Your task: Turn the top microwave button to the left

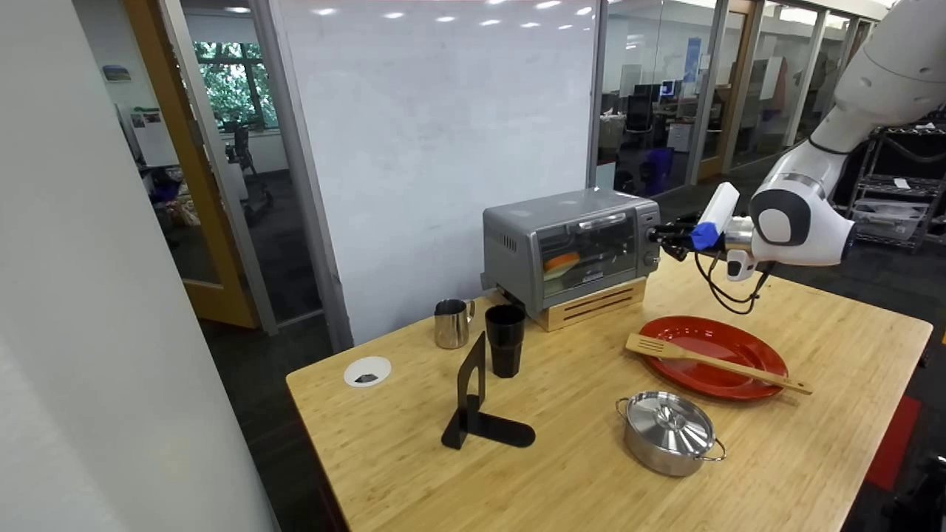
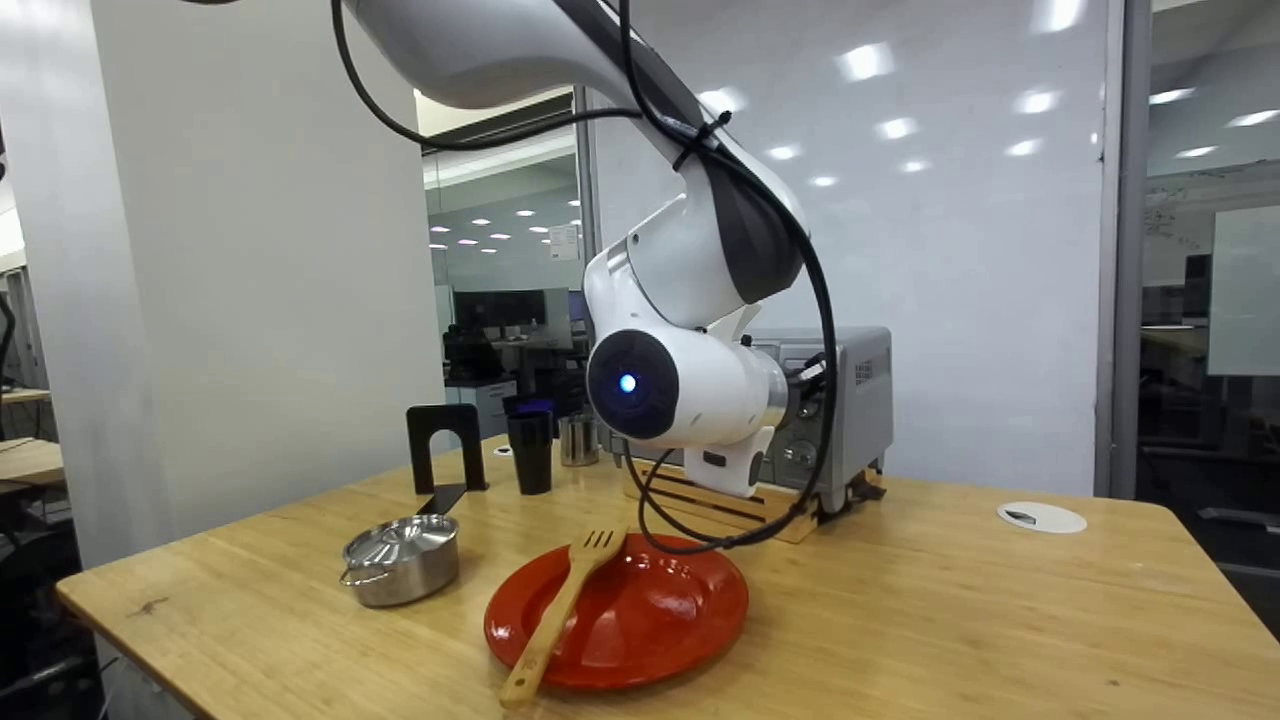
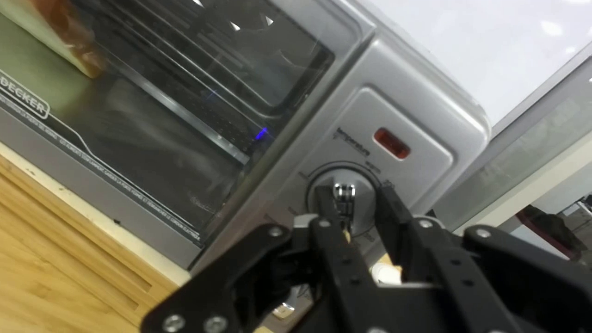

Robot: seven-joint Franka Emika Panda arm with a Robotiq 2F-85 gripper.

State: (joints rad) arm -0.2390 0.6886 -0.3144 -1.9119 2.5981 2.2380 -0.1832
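The silver-grey toaster oven (image 1: 554, 209) stands at the back of the table, its dark glass door closed. On its control panel the top button, a round grey knob (image 3: 365, 196) with a chrome-tipped ridge, sits below a red indicator light. My gripper (image 3: 355, 190) reaches the panel with its two black fingers on either side of that ridge. The left finger is close beside the ridge; whether it touches I cannot tell. A gap shows between the ridge and the right finger (image 3: 393, 208). The arm hides most of the gripper in an exterior view (image 2: 805, 385).
Below the top knob is a lower knob (image 2: 800, 453). A red plate (image 1: 695, 332) with a wooden spatula (image 1: 728, 364) lies in front of the toaster oven. Nearby stand a lidded steel pot (image 1: 669, 436), a black cup (image 1: 505, 343), a metal pitcher (image 1: 451, 325) and a black bookend (image 1: 473, 384).
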